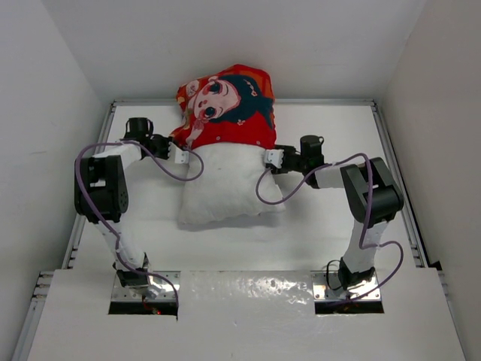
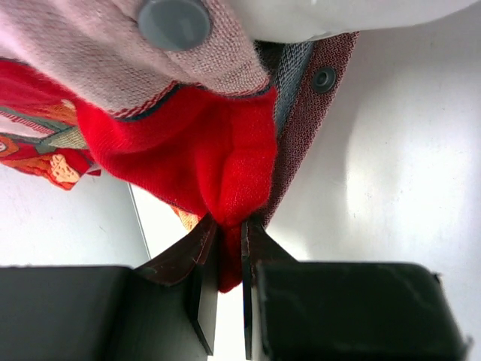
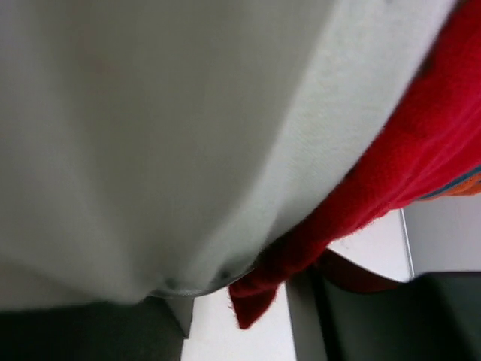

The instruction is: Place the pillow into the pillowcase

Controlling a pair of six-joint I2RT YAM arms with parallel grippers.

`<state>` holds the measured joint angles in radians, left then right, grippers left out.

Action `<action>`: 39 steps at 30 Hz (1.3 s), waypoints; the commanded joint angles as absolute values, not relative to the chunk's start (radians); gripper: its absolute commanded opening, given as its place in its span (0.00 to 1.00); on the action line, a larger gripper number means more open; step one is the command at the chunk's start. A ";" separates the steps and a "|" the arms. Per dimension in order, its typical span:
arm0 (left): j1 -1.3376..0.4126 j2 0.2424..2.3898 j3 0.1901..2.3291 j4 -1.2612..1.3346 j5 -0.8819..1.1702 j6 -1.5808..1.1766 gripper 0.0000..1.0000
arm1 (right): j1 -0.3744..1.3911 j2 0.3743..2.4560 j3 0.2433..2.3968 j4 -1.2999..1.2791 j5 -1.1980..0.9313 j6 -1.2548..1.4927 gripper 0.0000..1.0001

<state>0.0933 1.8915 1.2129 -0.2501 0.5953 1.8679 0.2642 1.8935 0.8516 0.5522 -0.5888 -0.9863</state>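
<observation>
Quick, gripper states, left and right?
Left gripper: closed on the pillowcase edge.
Right gripper: open, pillowcase edge between its jaws.

The pillow (image 1: 229, 188) and pillowcase (image 1: 225, 105) fill the middle — open table (image 1: 316, 233) either side.

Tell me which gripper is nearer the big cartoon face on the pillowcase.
Left. The left gripper pinches the pillowcase hem just on the near left side of the printed face. The right gripper is at the hem's other end, farther off, beside the pillow.
</observation>
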 commanded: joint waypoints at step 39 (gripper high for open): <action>0.347 1.701 2.383 0.348 0.819 -0.371 0.00 | 0.003 1.507 2.090 -0.022 -0.450 0.680 0.00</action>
<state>0.3214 1.7405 2.3718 0.1856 0.9642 -0.3134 0.0261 1.5974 2.1220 -0.0948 -0.5800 0.6594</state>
